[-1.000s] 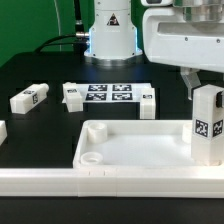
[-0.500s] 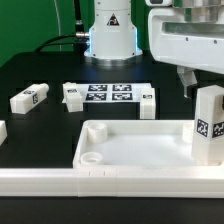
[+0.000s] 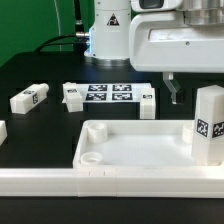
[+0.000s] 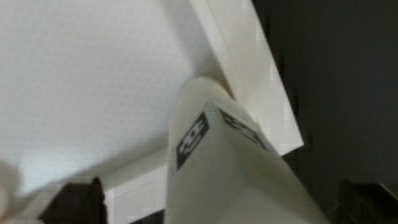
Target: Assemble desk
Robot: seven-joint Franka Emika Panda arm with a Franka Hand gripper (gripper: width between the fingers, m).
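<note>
Three loose legs lie near the marker board (image 3: 110,96).

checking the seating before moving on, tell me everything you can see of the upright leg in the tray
The leg is a white, blocky, square-section post that looks like plastic. It stands upright in the tabletop, at its end on the exterior view's right. A black-and-white square tag sits on its near face. Only the tabletop touches it; how deep it sits is hidden.
</note>
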